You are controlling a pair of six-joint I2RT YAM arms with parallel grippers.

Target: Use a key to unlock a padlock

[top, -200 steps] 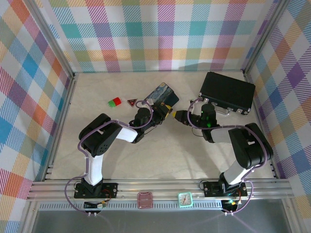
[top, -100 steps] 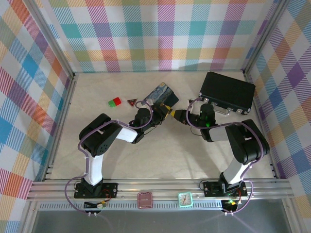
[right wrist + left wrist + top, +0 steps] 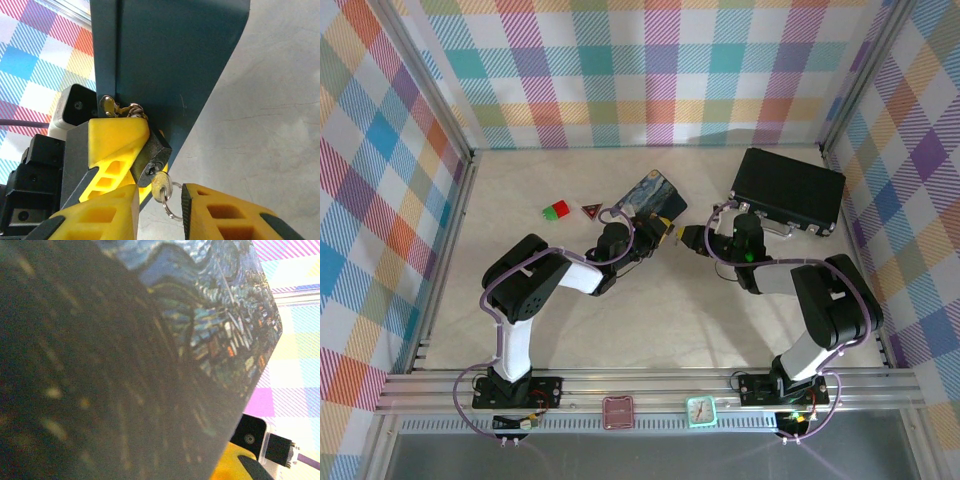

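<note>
In the right wrist view the small dark padlock [image 3: 153,159] hangs from the latch under the blue tin [image 3: 170,60]. My left gripper [image 3: 659,231] is shut on it, and one of its yellow fingers [image 3: 117,142] presses on the padlock's side. The silvery key [image 3: 161,185] sits in the keyhole, and its ring [image 3: 173,208] dangles below. My right gripper [image 3: 160,212] is open, with its fingers either side of the key head and a gap on both sides. From above, both grippers meet at the padlock [image 3: 671,233].
The starry-night tin [image 3: 650,194] lies just behind the grippers, and its painted lid [image 3: 210,325] is close to the left wrist camera. A black briefcase [image 3: 787,189] sits back right. A dark-red triangle [image 3: 591,210] and a red-green piece [image 3: 556,210] lie back left.
The right arm's elbow swung in a little and then back out. Both grippers have stayed at the padlock.
</note>
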